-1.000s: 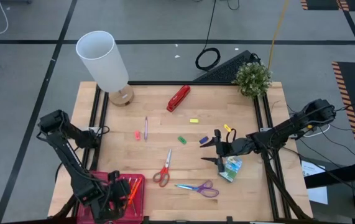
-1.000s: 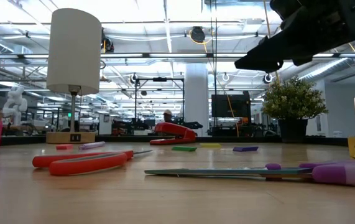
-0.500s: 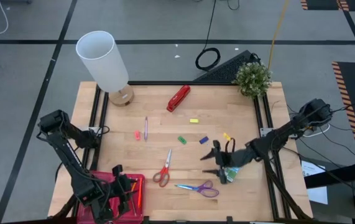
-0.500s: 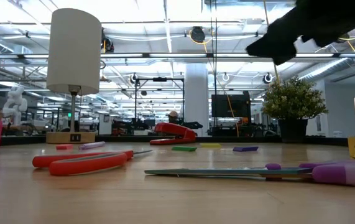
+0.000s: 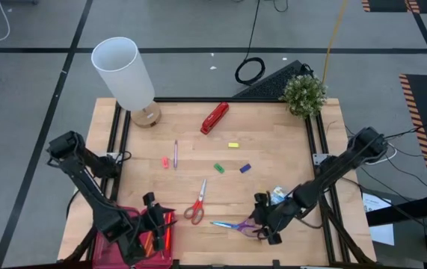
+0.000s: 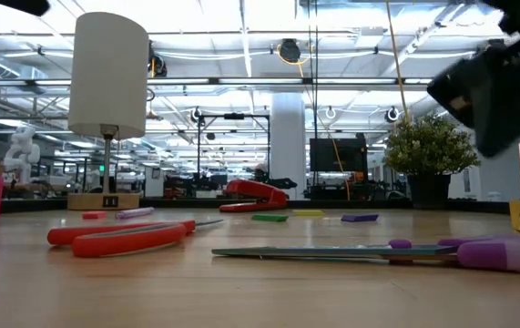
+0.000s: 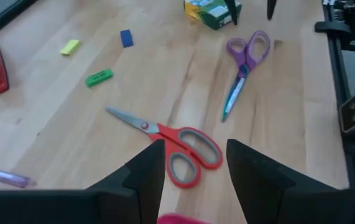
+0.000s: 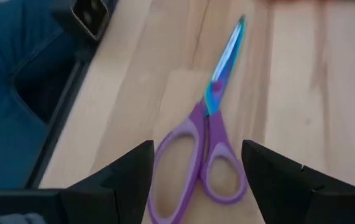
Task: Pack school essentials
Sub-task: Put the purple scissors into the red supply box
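Right gripper (image 5: pixel 261 222): hovering low over the front of the table (image 5: pixel 288 149), its fingers (image 8: pixel 130 177) spread wide and holding nothing.
Purple-handled scissors (image 5: pixel 239 225): lying flat on the wood directly under the right gripper; in the right wrist view (image 8: pixel 205 149) the loops are sitting between the two open fingers and the blades are pointing away at 12 o'clock from them. In the high view the blades are pointing toward 9 o'clock.
Crayon box (image 5: pixel 277 197): lying at about 1 o'clock from the right gripper, near it but apart.
Left gripper (image 5: pixel 152 223): hanging over the pink bin (image 5: pixel 167 237) at the front left corner, fingers (image 7: pixel 146 171) parted and gripping nothing.
Red-handled scissors (image 5: pixel 197 204): lying at about 2 o'clock from the left gripper, just beside the bin; in the left wrist view (image 7: pixel 177 149) the handles are showing between the fingers.
Small erasers: a green one (image 5: pixel 218 168), a blue one (image 5: pixel 244 168) and a yellow one (image 5: pixel 233 145) are lying mid-table, at roughly 11 to 12 o'clock from the right gripper and well apart from it.
Pen (image 5: pixel 175 154): lying further left, with a small pink piece (image 5: pixel 165 161) just beside it.
Red stapler (image 5: pixel 214 118): sitting near the back edge.
Lamp (image 5: pixel 126 75): standing at the back left corner.
Potted plant (image 5: pixel 304 94): standing at the back right corner.
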`<state>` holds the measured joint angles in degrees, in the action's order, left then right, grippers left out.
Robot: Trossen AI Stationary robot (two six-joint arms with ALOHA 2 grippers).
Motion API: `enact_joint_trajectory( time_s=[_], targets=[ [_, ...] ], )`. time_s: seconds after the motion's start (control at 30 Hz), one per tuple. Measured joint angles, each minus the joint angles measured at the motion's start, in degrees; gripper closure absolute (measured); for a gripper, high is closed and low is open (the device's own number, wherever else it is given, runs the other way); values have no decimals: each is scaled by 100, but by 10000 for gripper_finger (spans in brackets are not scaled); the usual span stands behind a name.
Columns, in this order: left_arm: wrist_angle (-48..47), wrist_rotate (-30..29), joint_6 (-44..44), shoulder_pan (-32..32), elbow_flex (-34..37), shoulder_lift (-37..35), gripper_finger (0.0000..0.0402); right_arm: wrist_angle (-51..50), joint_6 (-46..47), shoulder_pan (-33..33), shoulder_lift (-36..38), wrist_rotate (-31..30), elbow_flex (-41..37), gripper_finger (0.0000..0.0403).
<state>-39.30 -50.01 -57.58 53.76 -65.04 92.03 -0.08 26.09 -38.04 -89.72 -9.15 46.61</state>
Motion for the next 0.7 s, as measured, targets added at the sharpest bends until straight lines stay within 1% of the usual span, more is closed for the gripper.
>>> enact_joint_trajectory(
  time_s=[0.17,0.27,0.4,0.5,0.7],
  targets=[
    [62,-3,49,-132,0,23,227,121,101,4,-288,26,2,168],
    [62,-1,-2,-154,0,61,227,255,86,23,-508,51,2,176],
    [137,-3,-48,-177,0,63,227,222,135,33,-709,205,0,198],
    [336,-62,172,-178,0,63,227,241,206,31,-771,321,0,215],
    [468,-86,638,-255,0,63,227,259,219,42,-954,306,4,249]
  ],
)
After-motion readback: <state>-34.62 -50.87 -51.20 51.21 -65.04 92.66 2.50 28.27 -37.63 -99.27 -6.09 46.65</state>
